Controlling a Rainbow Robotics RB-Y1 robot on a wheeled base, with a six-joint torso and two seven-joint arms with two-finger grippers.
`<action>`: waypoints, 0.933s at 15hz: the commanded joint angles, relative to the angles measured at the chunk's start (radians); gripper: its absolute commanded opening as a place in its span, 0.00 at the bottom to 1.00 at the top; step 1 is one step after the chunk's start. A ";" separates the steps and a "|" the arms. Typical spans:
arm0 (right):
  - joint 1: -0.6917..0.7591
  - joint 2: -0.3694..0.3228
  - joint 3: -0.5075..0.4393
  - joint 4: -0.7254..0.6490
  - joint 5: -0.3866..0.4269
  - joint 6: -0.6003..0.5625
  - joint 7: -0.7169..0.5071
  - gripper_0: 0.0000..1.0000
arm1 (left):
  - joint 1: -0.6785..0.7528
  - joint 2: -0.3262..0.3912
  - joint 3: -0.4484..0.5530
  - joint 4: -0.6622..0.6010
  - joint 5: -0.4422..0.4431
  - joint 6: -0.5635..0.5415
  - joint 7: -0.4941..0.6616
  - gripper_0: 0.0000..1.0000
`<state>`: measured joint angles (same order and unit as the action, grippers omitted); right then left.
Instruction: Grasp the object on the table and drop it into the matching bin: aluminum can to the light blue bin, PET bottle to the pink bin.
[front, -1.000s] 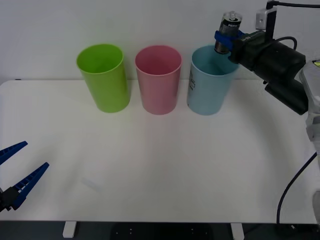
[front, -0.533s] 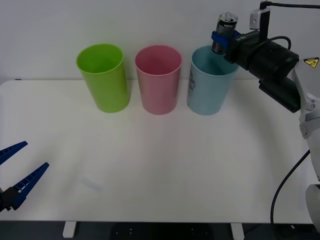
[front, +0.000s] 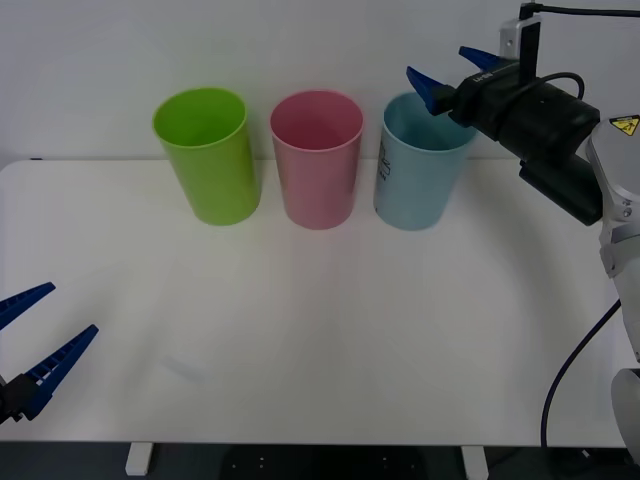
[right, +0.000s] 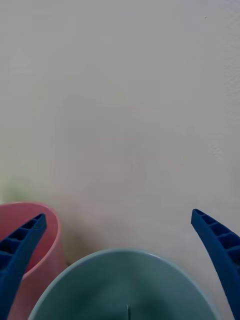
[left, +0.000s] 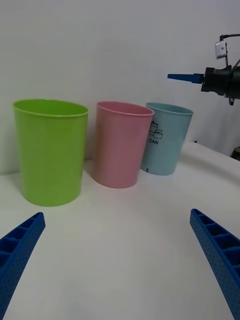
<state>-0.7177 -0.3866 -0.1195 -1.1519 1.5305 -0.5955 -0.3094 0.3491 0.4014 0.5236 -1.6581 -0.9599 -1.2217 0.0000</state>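
A: Fingers of the right gripper (front: 450, 70) are spread wide and grasp nothing, held in the air above the rim of the light blue bin (front: 422, 165). Half a second ago they were clenched on the aluminum can at this same spot.

B: Where is the can at this moment?

A: It has left the fingers; the front view and the right wrist view give no sight of it, so its place cannot be told. The right wrist view looks down past both blue fingers (right: 220, 252) onto the bin's open mouth (right: 125, 280), the pink bin (right: 37, 260) just beside it.

B: Other changes?

A: None. The lime green bin (front: 207, 155), the pink bin (front: 317, 158) and the light blue bin stand upright in one row along the far side of the table (front: 320, 340), as before. The left gripper (front: 35, 345) stays parked at the near left edge, its fingers released and apart.

B: Markings?

A: The left wrist view shows a label reading "CAN" (left: 155, 137) on the light blue bin's side.
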 joint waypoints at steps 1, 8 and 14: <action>0.001 0.000 0.000 0.000 -0.012 -0.003 0.006 1.00 | 0.000 0.000 0.000 0.000 0.000 0.000 0.000 1.00; 0.166 -0.008 -0.019 -0.206 -0.024 -0.044 -0.002 1.00 | 0.000 0.000 0.000 0.000 0.000 0.000 0.000 1.00; 0.428 -0.066 -0.019 -0.473 -0.119 -0.119 0.007 1.00 | 0.000 0.000 0.000 0.000 0.000 0.000 0.000 1.00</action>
<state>-0.3192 -0.4434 -0.1379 -1.5936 1.4265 -0.7081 -0.3045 0.3490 0.4014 0.5236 -1.6580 -0.9599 -1.2217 0.0000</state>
